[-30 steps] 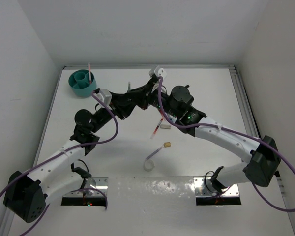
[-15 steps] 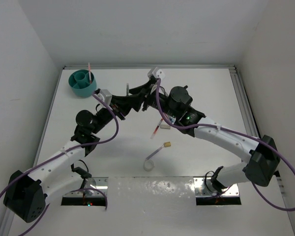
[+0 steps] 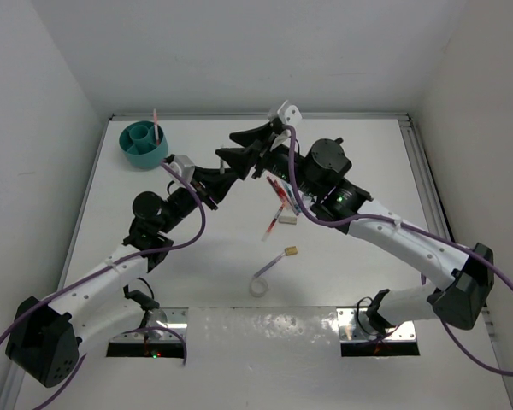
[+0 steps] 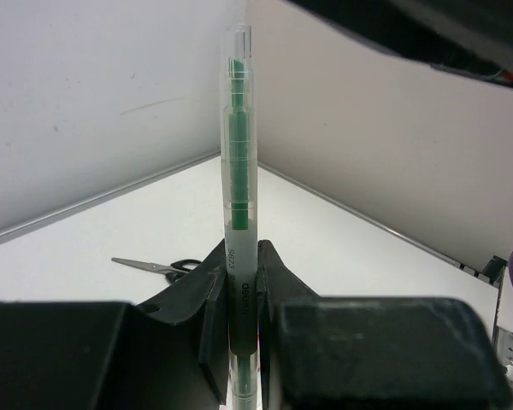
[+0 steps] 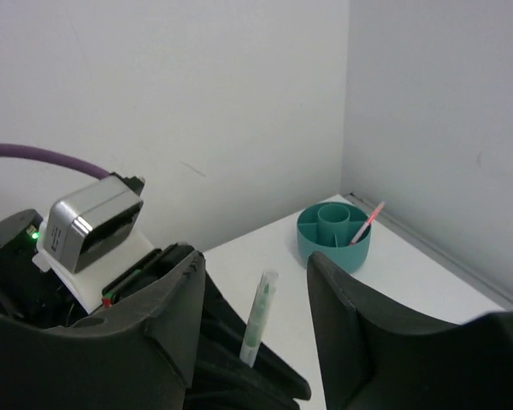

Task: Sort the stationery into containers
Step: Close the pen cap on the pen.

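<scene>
My left pincer is clamped tight on the green pen, holding it straight up so it can drop into the teal cup in the far left corner, while my right pincer hangs near it, spread apart.

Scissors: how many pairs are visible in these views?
1. The scissors lie flat on the table in the left wrist view, far behind the green pen that the left gripper holds. Another pair may be hidden from the cameras.
</scene>
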